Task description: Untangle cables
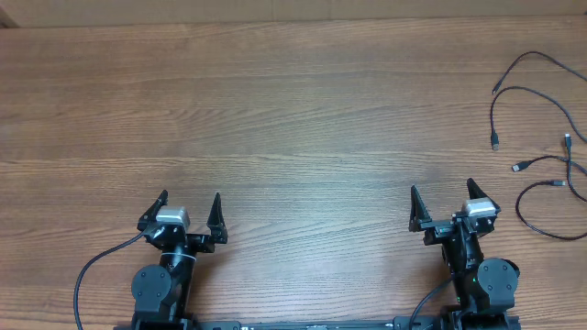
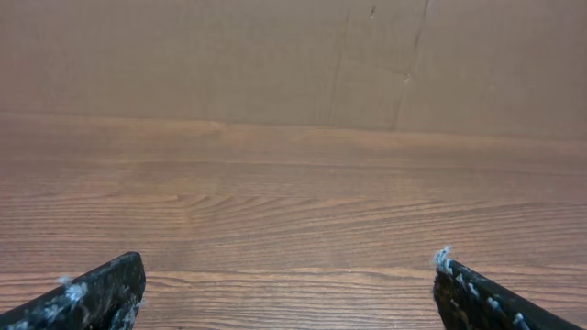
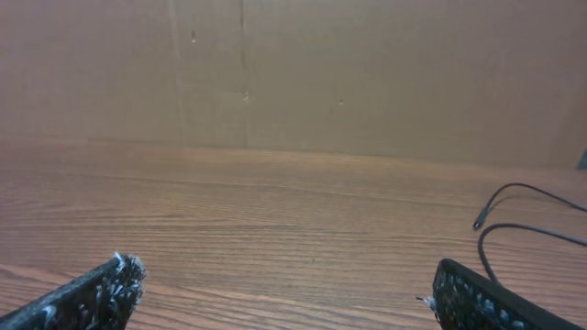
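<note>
Left gripper point(image 1: 190, 209): near edge, left side; fingers spread wide, holding nothing.
Table point(image 1: 293, 110): wood-grain top.
Right gripper point(image 1: 442, 198): near edge, right side; fingers spread wide, holding nothing.
Cables point(image 1: 494, 139): thin black cords, loosely looped at the table's right edge, well apart from both grippers.

Even, warm, diffuse light; faint shadows; wrist views slightly soft.

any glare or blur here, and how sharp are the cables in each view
Overhead: even light, soft pale sheen on the table's lower middle, cables crisp but cropped at the right edge. Left wrist: fingertips blurred, no cables visible. Right wrist: cables thin, slightly soft; fingertips blurred.
</note>
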